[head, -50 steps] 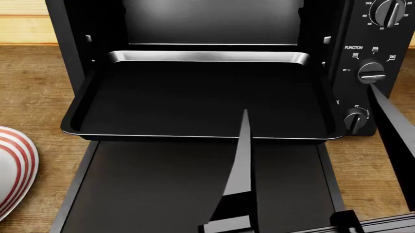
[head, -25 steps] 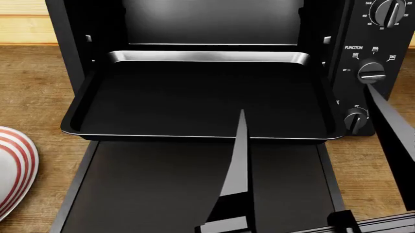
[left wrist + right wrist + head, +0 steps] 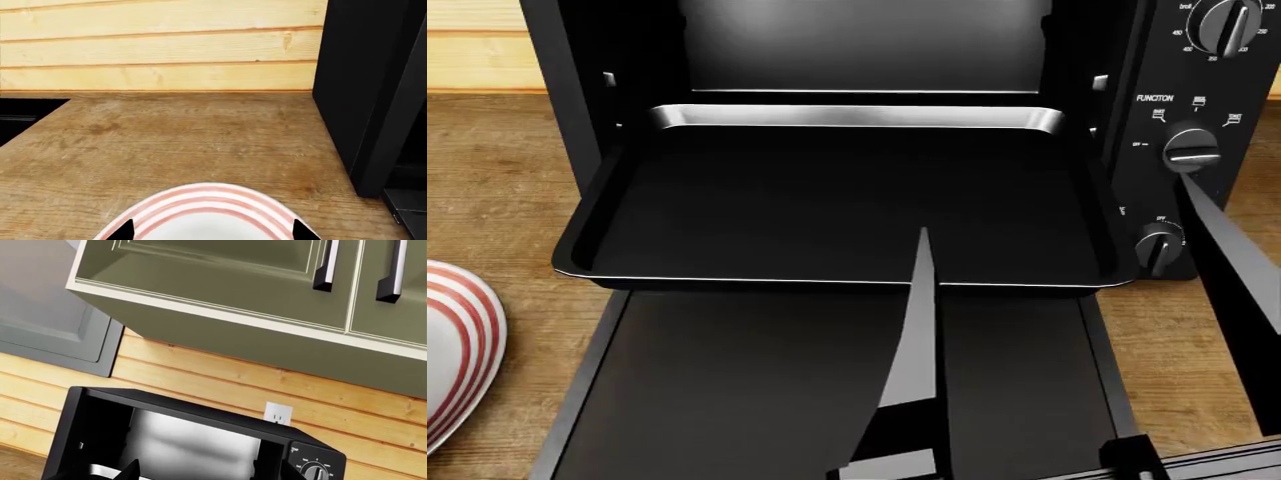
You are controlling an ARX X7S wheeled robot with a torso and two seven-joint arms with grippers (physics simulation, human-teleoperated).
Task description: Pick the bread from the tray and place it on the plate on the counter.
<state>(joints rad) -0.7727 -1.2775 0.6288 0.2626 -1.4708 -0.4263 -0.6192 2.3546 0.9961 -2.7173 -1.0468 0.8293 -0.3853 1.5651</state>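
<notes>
The black tray (image 3: 827, 200) with its silvery rim sticks halfway out of the open oven, and its floor shows bare. No bread shows in any view. The red-striped plate (image 3: 457, 335) lies on the wooden counter (image 3: 507, 180) at the left edge. The left wrist view has the plate (image 3: 207, 217) right under my left gripper (image 3: 213, 232), which is open with nothing between its fingertips. My right gripper (image 3: 1052, 210) is open wide above the tray's right half and the oven door, one finger (image 3: 918, 330) over the middle. In the right wrist view the right gripper (image 3: 207, 471) faces the oven cavity.
The black toaster oven (image 3: 1201, 60) has knobs on its right panel, and its glass door (image 3: 761, 390) lies flat toward me. Its side wall (image 3: 360, 75) stands right of the plate. Wood-plank wall, green upper cabinets (image 3: 267, 285) and an outlet (image 3: 278, 413) are behind.
My right gripper's two fingers have drifted slightly to the left over the tray. The tray, oven door and plate stay where they were.
</notes>
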